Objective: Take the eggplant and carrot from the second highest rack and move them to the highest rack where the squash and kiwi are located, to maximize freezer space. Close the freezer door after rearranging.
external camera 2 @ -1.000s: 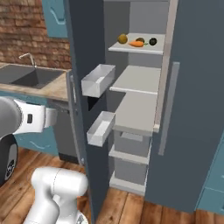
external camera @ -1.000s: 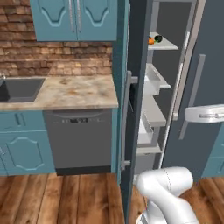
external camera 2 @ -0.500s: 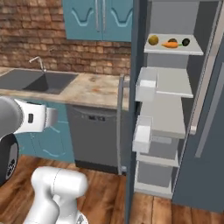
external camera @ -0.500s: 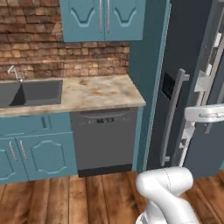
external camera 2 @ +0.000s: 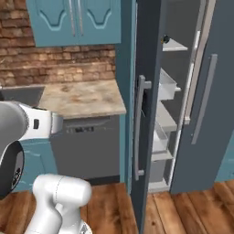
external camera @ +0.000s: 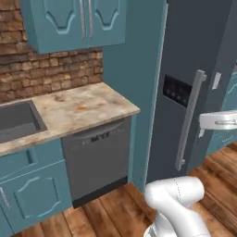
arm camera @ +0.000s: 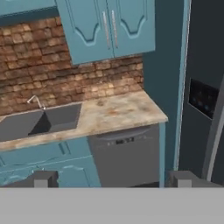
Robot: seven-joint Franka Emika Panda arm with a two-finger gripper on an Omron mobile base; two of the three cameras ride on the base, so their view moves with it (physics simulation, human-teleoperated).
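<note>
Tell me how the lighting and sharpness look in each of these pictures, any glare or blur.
Left base view: flat, even rendered light, soft low-resolution edges, no glare on the freezer door. Right base view: the freezer interior is dim grey, shelf edges slightly blurred. Hand view: brick wall soft, no harsh shadows.

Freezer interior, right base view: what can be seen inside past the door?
Through the gap beside the freezer door, the freezer shows pale shelves, white box drawers and one dark lump at the top shelf's edge. The door covers the rest, so the produce cannot be identified.

no readable text or labels, dark control panel (external camera: 178, 90) on freezer door shows a few small lights
</note>
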